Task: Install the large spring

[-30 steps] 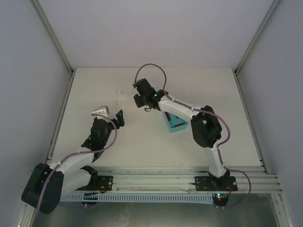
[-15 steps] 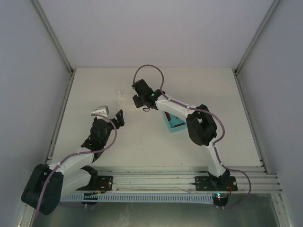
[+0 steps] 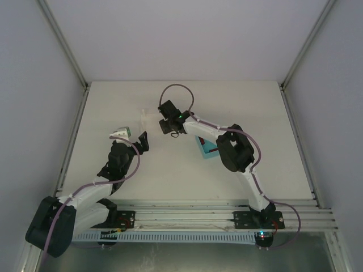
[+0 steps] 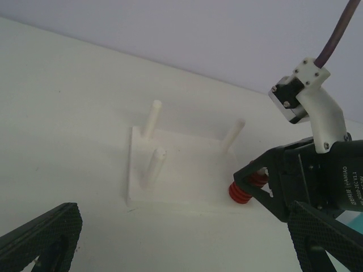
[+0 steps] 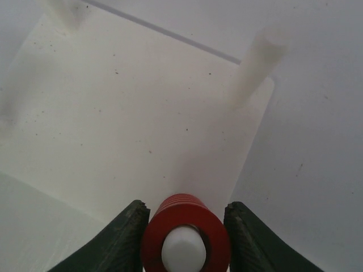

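Note:
A white base plate [image 3: 146, 118] with several upright pegs lies at the table's back centre. It also shows in the left wrist view [image 4: 181, 170] and the right wrist view [image 5: 130, 113]. The large red spring [image 5: 184, 224] sits around a white peg at the plate's near right corner, also seen from the left wrist [image 4: 240, 193]. My right gripper [image 5: 184, 226] is opening around the spring, one finger on each side; it is over the plate's right edge [image 3: 163, 123]. My left gripper [image 3: 143, 139] is open and empty, in front of the plate [image 4: 181, 232].
A teal bin [image 3: 207, 148] with something red inside stands right of the plate, under the right forearm. Bare pegs [image 4: 152, 118] [image 4: 153, 168] [image 4: 233, 135] stand on the plate. Grey enclosure walls border the table on three sides.
My right gripper has come down toward the plate, and its elbow has swung left. The left arm has not moved.

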{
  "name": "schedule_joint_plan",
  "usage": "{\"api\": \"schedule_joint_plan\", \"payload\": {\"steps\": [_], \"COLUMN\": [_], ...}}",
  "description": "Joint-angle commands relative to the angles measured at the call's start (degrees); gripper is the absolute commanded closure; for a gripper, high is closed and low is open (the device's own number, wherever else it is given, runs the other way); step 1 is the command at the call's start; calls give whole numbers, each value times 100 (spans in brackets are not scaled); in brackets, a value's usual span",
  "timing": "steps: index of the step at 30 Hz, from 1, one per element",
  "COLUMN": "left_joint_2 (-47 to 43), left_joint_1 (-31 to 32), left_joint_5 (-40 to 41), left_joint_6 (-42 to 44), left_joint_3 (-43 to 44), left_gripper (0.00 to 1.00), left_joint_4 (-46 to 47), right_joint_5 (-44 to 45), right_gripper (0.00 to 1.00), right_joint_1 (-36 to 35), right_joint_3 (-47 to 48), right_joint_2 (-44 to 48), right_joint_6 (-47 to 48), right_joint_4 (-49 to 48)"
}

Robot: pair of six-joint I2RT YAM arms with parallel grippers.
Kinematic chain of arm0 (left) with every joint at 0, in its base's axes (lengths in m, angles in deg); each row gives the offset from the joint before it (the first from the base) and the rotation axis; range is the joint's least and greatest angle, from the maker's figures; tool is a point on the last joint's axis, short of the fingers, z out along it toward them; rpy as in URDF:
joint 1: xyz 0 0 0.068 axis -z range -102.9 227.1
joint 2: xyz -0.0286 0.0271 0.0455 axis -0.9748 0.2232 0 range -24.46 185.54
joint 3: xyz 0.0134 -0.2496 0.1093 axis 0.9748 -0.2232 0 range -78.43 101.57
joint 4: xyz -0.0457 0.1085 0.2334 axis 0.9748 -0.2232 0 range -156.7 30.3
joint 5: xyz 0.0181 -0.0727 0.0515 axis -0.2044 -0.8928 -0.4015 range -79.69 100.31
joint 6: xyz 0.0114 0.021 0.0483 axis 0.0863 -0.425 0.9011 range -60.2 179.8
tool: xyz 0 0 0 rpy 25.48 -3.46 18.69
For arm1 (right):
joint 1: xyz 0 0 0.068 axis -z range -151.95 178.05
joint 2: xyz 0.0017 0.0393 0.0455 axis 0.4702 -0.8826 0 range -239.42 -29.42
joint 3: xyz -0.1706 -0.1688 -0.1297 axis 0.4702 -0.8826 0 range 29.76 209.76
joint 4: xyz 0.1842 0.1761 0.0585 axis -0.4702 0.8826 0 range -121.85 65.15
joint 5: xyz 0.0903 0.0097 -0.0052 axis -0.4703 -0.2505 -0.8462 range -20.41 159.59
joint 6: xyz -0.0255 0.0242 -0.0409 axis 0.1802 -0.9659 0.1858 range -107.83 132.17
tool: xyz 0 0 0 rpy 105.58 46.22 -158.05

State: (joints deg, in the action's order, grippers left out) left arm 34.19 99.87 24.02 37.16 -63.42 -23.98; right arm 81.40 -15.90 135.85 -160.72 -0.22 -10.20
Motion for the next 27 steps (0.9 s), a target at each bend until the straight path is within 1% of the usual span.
{"api": "schedule_joint_plan", "payload": {"steps": [1,4,6,8,12,15,19,23,27], "left_joint_2": [45,88,122,150,229,296,425,649,850], "left_joint_1": [-23,-20,-22,-12,-10,6,59,185,304], "left_joint_5": [-40,-45,-80,-137,-489,-928,-1550,-1921,-2393], "left_joint_6": [61,69,81,100,142,177,239,340,480], "left_joint_3": [29,37,53,70,116,118,153,215,321], "left_gripper": [1,1,1,1,1,1,1,1,1], "left_joint_4": [68,83,79,95,172,377,644,858,969], "right_joint_5": [-68,-129,-193,-258,-321,-348,-239,142,401], "right_gripper": [56,49,48,41,38,38,38,41,47], "right_joint_1": [59,89,101,115,184,296,532,664,769], "right_joint_3": [209,60,-132,-402,-1102,-1673,-2402,-2788,-3176], "right_joint_2": [118,358,661,984,1759,2417,3145,3540,3769], "right_joint_6": [-114,-145,-166,-176,-166,-266,-412,-283,-191], "right_joint_4": [68,83,80,68,84,129,468,992,1208]}}
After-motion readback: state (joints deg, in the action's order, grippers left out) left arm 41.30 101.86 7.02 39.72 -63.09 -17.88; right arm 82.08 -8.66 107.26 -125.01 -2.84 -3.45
